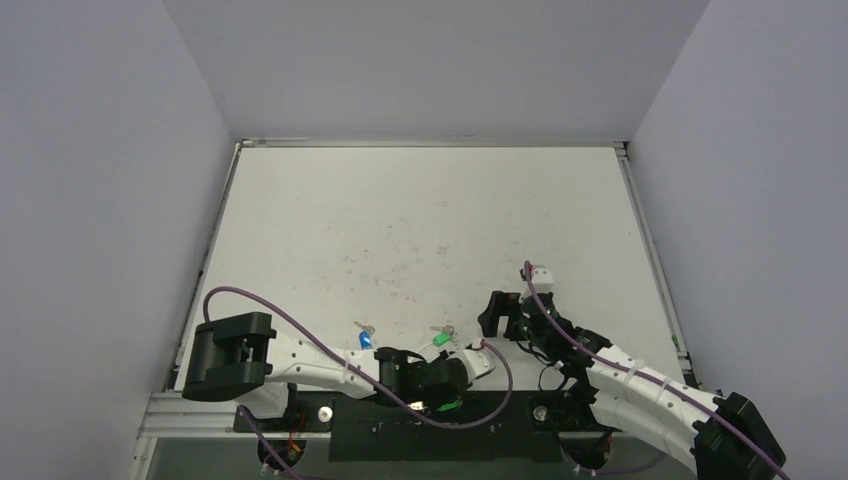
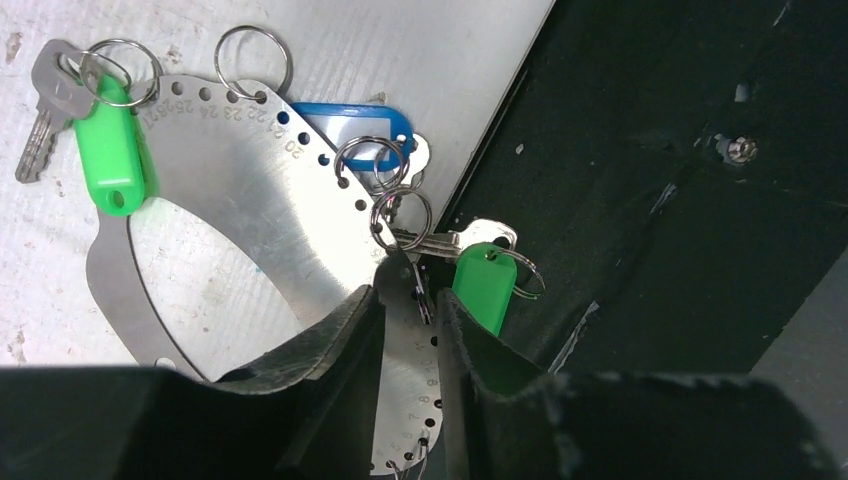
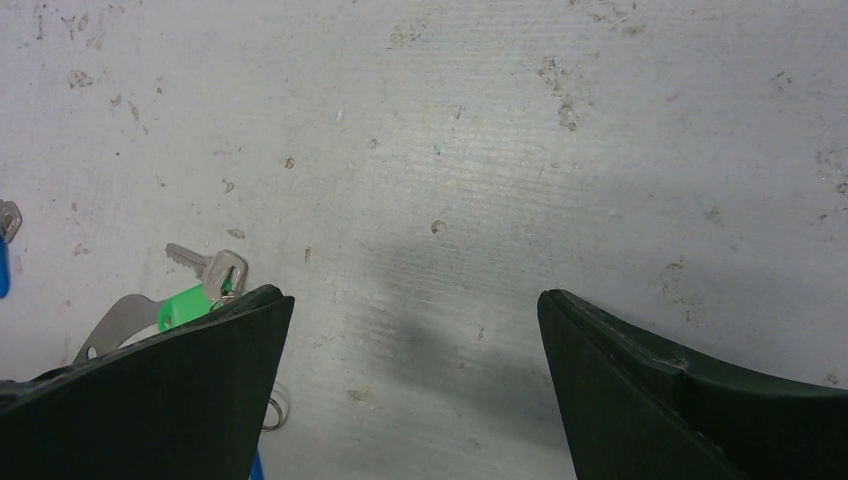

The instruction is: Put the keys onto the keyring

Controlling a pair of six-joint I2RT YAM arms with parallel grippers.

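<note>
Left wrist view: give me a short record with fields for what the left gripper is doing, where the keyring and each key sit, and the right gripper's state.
left gripper: closing on the keyring's flat band, one finger at each edge
keyring: mostly over the table, part between the fingers past its edge
green key: on the table at the keyring's rim
blue tag: partly under the band
second green key: beyond the table edge, over the black base
right gripper: wide open above the table, holding nothing
</note>
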